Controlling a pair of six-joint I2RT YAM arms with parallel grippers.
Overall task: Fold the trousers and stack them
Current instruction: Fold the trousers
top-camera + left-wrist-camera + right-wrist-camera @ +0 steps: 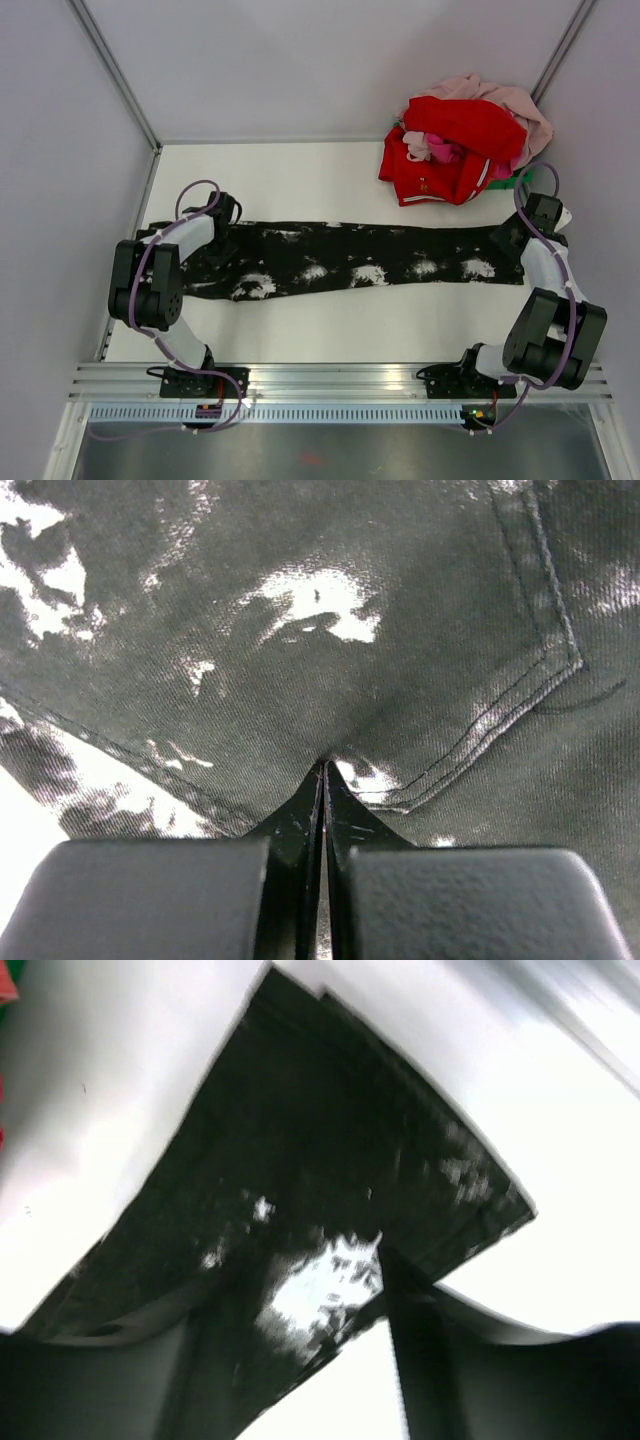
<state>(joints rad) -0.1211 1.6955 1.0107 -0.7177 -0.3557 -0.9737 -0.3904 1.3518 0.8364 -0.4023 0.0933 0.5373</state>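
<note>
The trousers (350,262) lie stretched flat on the counter (290,180), just nearer than the red garment heap (450,150) and running off to its left. They seem laid leg on leg, but no cross fold or stacking is done. The left fingers (298,825) are together, pinching fabric by a pocket. The right fingers (415,1350) stand apart over the hem.

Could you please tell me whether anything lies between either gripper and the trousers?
Nothing visible does. The left gripper is shut on the trousers beside a pocket seam, and the right gripper is open at the hem end. The pile of red and pink clothes lies apart, farther back.
</note>
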